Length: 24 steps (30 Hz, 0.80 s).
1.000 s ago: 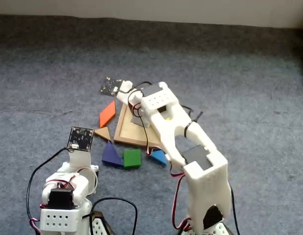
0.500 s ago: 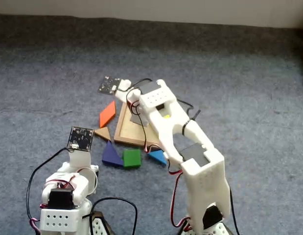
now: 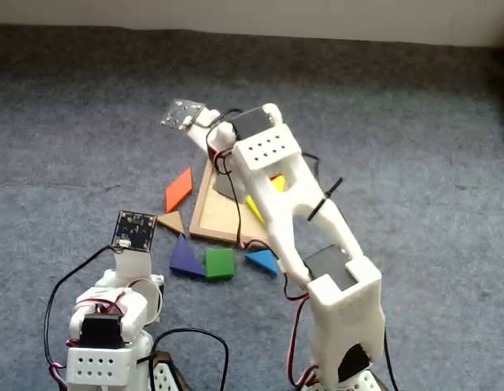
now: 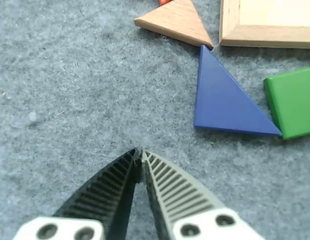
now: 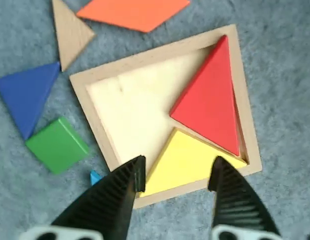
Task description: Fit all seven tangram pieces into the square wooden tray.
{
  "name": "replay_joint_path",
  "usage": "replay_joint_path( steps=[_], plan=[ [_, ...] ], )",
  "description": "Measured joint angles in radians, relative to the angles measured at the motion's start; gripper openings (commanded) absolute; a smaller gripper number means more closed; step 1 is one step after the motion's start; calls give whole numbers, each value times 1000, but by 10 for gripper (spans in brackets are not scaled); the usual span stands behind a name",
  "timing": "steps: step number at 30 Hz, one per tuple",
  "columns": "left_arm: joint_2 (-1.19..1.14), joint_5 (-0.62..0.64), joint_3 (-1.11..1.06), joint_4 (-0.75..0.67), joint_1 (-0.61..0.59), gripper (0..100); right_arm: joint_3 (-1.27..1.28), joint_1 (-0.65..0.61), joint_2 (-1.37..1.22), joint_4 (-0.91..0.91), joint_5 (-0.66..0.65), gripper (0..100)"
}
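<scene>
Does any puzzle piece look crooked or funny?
Yes, a little. The red triangle in the wooden tray looks askew: its tip seems to ride up on the rim instead of lying flat beside the yellow triangle.

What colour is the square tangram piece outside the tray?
The square piece is green, clearest in the right wrist view.

Left arm, right arm: white printed shells, perforated hole rows, black servo blocks. Cables: red, black, white. Left claw: ribbed fingers, one black, one grey. Right claw: black fingers.
</scene>
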<state>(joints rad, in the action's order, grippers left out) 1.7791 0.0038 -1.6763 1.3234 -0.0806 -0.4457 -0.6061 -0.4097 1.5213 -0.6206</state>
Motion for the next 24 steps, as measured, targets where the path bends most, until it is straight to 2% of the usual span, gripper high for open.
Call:
replay_joint_path(
  steps=[4, 10, 16, 24],
  plan=[
    [0, 0, 0, 0, 0, 6, 6, -3, 0, -97, 164, 122],
    [0, 0, 0, 0, 0, 6, 164, -3, 2, -362, 347, 122],
    [0, 0, 0, 0, 0, 6, 393, -5, 0, -618, 368, 122],
    [0, 0, 0, 0, 0, 6, 491, 11, 17, -698, 370, 122]
  ],
)
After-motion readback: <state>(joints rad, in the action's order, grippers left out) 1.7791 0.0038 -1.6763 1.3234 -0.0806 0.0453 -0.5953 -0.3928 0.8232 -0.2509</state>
